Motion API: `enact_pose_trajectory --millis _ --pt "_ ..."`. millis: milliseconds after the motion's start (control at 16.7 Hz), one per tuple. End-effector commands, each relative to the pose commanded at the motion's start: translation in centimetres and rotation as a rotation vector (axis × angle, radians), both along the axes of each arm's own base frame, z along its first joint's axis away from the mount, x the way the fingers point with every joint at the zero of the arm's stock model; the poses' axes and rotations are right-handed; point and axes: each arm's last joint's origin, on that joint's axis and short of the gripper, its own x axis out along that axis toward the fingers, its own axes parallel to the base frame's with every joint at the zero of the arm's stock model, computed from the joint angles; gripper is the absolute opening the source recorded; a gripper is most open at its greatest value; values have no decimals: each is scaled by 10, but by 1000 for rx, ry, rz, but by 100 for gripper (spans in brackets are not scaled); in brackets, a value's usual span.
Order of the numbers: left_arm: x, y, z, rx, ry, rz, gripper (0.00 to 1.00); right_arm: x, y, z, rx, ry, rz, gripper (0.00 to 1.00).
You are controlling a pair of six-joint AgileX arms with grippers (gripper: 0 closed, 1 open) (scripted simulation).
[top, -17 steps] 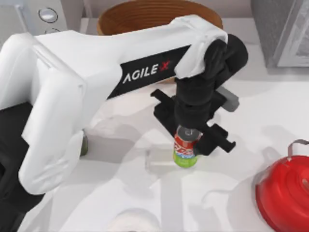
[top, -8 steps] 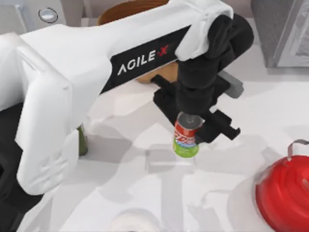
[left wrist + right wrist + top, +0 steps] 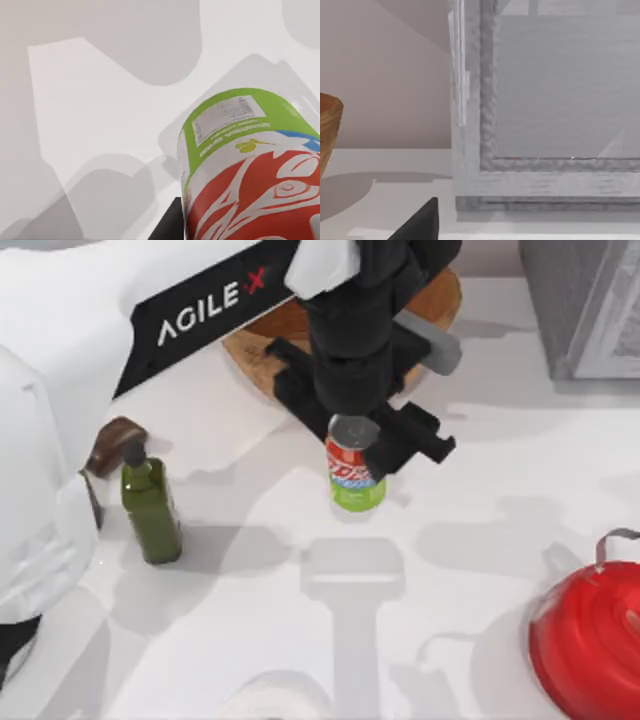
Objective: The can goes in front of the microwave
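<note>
1. The left claw (image 3: pixel 368 445) is clenched on the can (image 3: pixel 354 475), holding it upright above the bench (image 3: pixel 480 490) (its shadow lies well below it in the top view).
2. The can hangs just in front of a wooden bowl (image 3: pixel 440 300); the microwave (image 3: pixel 580 305) is at the far left.
3. A green bottle (image 3: pixel 150 512) stands left, a red thing (image 3: pixel 590 640) near right.
4. The right wrist view faces a grey-framed box (its claw's state I cannot tell).
</note>
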Motion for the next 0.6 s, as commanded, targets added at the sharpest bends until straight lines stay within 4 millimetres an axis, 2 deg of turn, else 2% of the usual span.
enact_pose_trajectory --millis 120,240,360,480,600 --pt "21 49 34 -56 -56 62 0 0 0 0 0 0 0 100" --pt "40 112 64 -92 -120 158 0 0 0 0 0 0 0 100" --pt "51 181 85 -100 -180 277 0 0 0 0 0 0 0 100" --pt "55 248 96 -81 -222 408 0 0 0 0 0 0 0 100" --pt "55 304 94 -45 -230 536 0 0 0 0 0 0 0 100"
